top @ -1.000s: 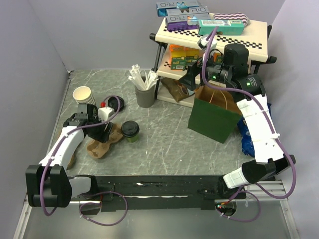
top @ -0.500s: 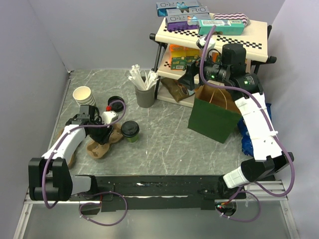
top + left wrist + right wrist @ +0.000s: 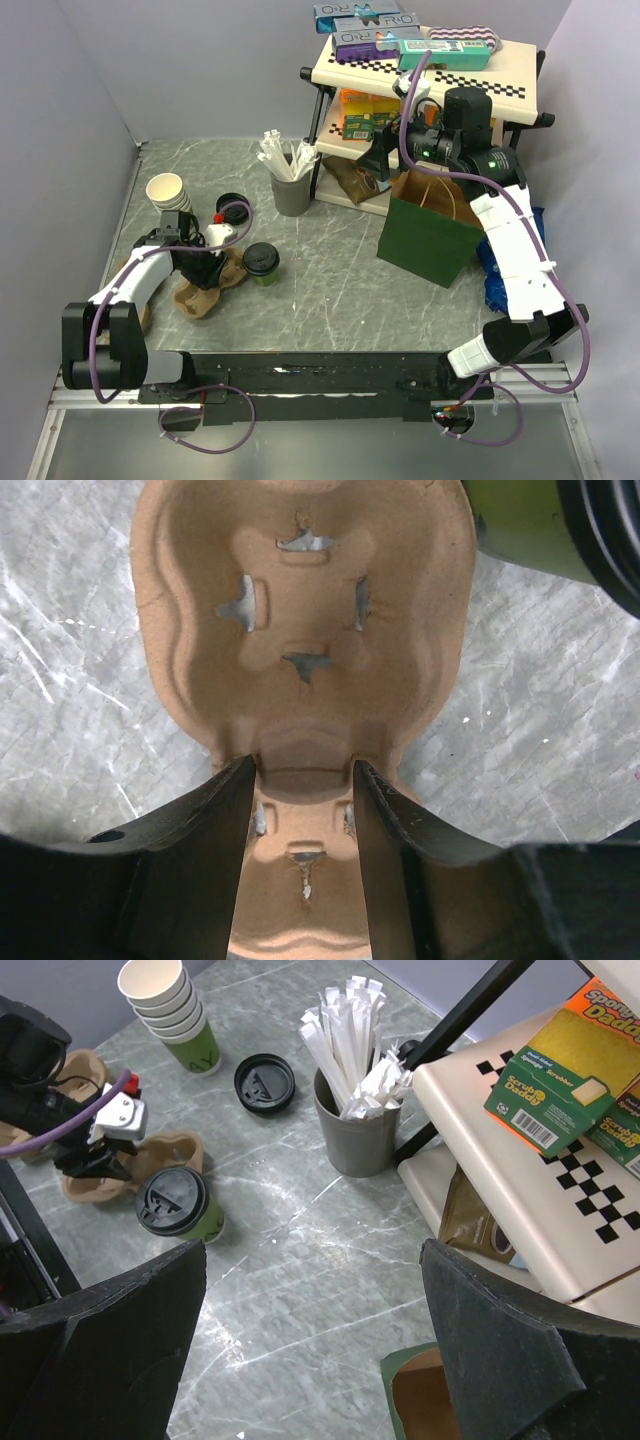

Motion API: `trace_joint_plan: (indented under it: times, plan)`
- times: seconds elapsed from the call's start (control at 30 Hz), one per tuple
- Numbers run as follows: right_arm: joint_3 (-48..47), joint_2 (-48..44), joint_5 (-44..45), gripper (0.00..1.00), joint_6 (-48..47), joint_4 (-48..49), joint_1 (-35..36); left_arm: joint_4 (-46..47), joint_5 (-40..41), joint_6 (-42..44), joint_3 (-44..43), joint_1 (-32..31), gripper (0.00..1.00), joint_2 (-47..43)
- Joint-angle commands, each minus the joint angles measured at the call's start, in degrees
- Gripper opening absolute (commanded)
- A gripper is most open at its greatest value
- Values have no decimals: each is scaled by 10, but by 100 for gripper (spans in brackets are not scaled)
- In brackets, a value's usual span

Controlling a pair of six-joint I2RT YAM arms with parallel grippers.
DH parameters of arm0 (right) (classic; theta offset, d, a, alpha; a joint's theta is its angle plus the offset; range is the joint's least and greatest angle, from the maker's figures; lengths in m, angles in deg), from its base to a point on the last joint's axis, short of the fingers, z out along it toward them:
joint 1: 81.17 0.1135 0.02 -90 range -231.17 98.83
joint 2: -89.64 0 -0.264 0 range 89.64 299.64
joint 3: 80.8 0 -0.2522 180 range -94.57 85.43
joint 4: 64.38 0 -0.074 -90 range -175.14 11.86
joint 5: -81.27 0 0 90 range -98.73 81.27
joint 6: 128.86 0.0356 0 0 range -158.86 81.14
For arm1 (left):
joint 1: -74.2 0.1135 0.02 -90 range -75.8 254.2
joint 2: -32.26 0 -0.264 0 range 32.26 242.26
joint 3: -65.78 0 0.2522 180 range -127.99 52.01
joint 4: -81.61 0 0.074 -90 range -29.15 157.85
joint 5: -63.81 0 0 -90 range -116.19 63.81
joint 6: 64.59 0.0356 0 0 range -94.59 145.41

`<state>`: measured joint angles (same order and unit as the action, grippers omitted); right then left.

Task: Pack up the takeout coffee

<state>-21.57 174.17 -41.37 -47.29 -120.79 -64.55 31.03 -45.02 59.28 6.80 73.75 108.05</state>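
The takeout coffee (image 3: 262,262), a dark green cup with a black lid, stands upright on the marble table; the right wrist view also shows the coffee (image 3: 178,1203). Just left of it lies a brown pulp cup carrier (image 3: 203,293). My left gripper (image 3: 205,268) is low over that carrier. In the left wrist view its fingers (image 3: 303,768) are poised over the carrier's (image 3: 300,610) narrow waist, and the cup's green side (image 3: 520,530) shows at the top right. My right gripper (image 3: 385,158) hangs open and empty, high over the table (image 3: 312,1260), beside the green paper bag (image 3: 430,235).
A stack of cream cups (image 3: 168,190) and a loose black lid (image 3: 232,207) sit behind the carrier. The grey holder of white straws (image 3: 291,190) stands mid-table. A black-framed shelf (image 3: 430,70) of boxes fills the back right. A blue bag (image 3: 495,270) lies right of the green one.
My left gripper's jaws have narrowed over the carrier's waist and the wrist has shifted slightly. The right arm and the coffee have stayed put.
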Motion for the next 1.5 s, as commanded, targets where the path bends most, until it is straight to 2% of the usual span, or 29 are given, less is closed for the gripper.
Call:
trace_joint_plan:
  times: [0.0, 0.3, 0.47, 0.63, 0.9, 1.0, 1.1, 1.2, 1.23, 1.3, 1.33, 1.47]
  plan:
    - [-10, 5, -5, 93, 2, 13, -1, 15, -29, 16, 2, 3, 50, 0]
    - [-12, 11, -5, 94, 1, 13, -1, 17, -31, 16, 4, 3, 41, 4]
    - [-14, 14, -7, 94, 2, 13, -1, 10, -24, 19, 14, 27, 51, -12]
    - [-16, 20, -8, 94, 4, 14, -1, 19, -24, 26, 34, 29, 52, -27]
    - [-22, 25, -10, 94, 8, 14, -1, 42, -50, 21, 50, 30, 46, -45]
    - [-22, 25, -9, 94, 8, 13, -1, 38, -53, 22, 51, 31, 41, -58]
    - [-25, 26, -8, 94, 8, 13, -1, 20, -55, 16, 39, 36, 33, -78]
    - [-32, 26, -5, 94, 7, 10, -1, -25, -68, 10, 3, 44, 21, -99]
    - [-34, 27, -2, 94, 5, 11, -1, -38, -71, 9, -19, 47, 14, -104]
    - [-44, 27, 3, 94, 0, 3, -2, -80, -75, 12, -42, 48, 9, -112]
    - [-49, 28, 19, 94, -7, -1, -2, -92, -75, 15, -64, 49, 1, -114]
    - [-74, 27, 75, 93, -41, -20, -11, -142, -64, 17, -128, 49, 1, -115]
